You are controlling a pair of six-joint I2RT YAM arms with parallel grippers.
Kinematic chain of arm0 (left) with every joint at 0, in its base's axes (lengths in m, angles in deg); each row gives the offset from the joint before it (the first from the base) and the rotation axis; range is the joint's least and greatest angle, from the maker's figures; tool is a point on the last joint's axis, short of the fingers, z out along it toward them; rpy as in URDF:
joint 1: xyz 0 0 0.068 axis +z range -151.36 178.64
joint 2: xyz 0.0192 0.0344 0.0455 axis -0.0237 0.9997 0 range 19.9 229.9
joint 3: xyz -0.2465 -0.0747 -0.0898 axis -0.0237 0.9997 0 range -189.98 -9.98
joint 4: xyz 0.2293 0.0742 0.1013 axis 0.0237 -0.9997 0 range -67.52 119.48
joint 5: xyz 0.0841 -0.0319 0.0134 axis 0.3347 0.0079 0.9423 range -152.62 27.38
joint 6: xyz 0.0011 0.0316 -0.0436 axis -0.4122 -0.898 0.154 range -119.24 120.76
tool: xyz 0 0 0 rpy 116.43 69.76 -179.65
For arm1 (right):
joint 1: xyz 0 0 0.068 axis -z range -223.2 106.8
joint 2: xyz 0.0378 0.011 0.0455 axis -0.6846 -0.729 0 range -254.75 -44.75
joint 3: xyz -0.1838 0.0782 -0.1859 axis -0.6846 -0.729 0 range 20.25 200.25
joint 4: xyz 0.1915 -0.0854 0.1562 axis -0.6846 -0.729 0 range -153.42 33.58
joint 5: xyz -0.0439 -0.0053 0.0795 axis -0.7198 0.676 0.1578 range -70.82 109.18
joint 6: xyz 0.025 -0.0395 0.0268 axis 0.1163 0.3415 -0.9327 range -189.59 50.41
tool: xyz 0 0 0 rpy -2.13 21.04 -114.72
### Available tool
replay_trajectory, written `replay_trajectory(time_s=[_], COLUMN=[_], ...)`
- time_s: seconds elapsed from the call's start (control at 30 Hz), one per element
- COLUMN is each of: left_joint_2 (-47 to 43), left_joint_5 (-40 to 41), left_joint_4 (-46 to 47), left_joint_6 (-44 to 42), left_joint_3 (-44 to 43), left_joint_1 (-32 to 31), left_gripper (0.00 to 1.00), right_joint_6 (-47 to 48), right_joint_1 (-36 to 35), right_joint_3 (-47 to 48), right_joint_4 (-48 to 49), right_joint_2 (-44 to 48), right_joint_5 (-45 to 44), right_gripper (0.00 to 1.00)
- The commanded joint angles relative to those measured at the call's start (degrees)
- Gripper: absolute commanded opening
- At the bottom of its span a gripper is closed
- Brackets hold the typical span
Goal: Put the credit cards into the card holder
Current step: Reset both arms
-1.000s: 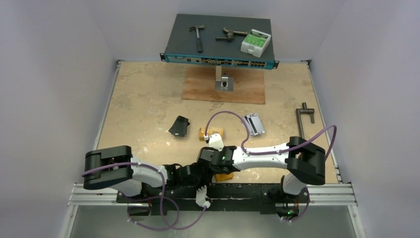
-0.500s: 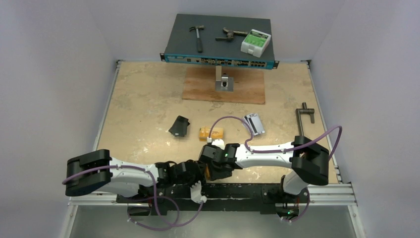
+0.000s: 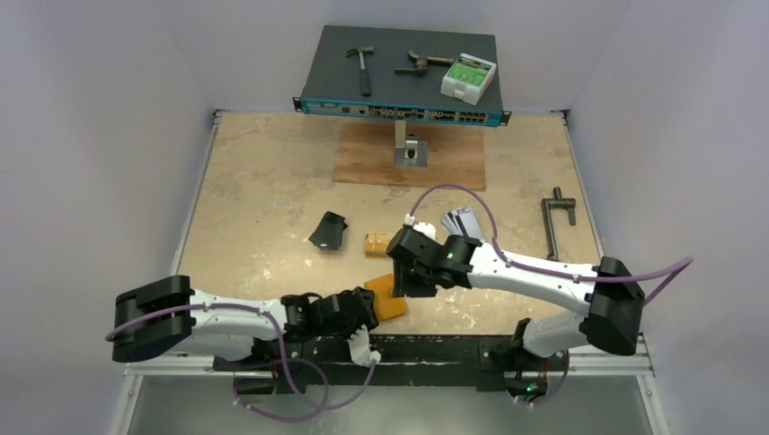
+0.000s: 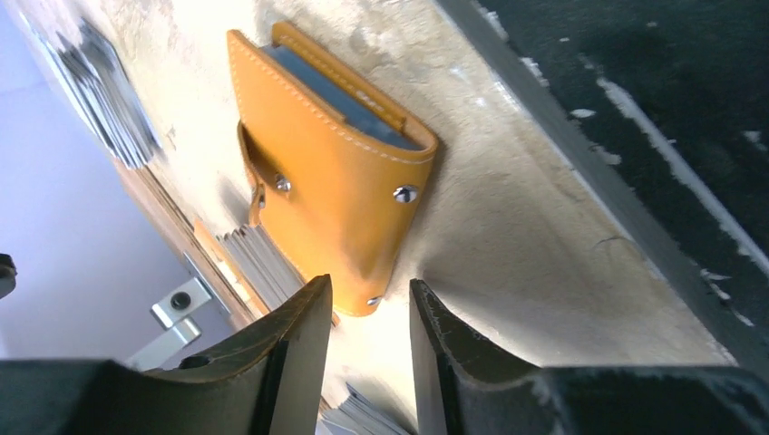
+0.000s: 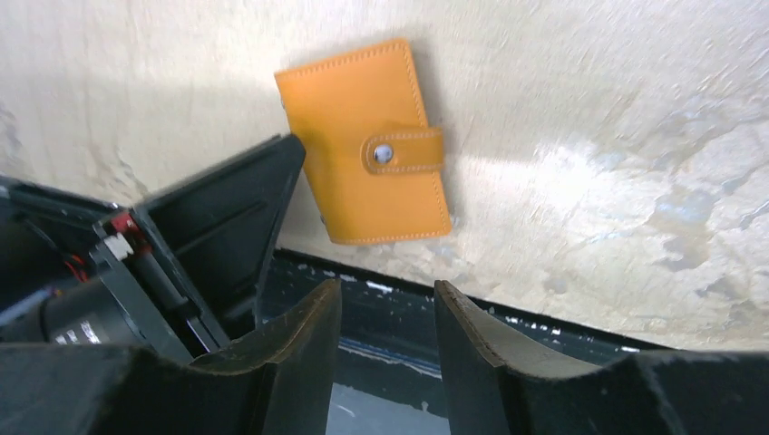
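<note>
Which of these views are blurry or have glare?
Top external: evenly lit, sharp. Left wrist: holder crisp, near fingers soft, table washed out beside it. Right wrist: table streaky with blur, bright patch right of the holder.

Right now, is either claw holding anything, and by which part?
Nothing is held. The left gripper and right gripper both stand open with nothing between their fingers; the orange wallet lies closed on the table.
</note>
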Motion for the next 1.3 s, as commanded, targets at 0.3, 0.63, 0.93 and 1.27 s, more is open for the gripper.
replay_trajectory(time_s=[0.3, 0.63, 0.93, 1.27], left_joint_2=[-7.2, -10.1, 6.7, 2.2], left_joint_5=[-5.9, -28.7, -38.4, -32.7], left_joint_4=[-33.3, -49.6, -43.9, -1.1], left_joint_6=[26.8, 53.8, 72.1, 79.4], left_joint_3=[-23.9, -49.3, -48.4, -23.2], left_joint_1=[10.5, 55.0, 80.0, 83.4], left_gripper=[0.97, 1.00, 1.00, 1.00], right_joint_6=[3.5, 14.0, 52.8, 50.7], right_joint_1=[10.8, 16.9, 31.0, 49.3], right_joint_3=[-4.4, -9.5, -39.3, -43.5], right_joint_4=[6.6, 16.9, 78.4, 104.2], right_joint_2=[9.5, 30.0, 37.1, 10.8], right_joint_5=[-6.4, -49.4, -60.7, -41.5], right_gripper=[0.75, 0.99, 0.99, 0.99])
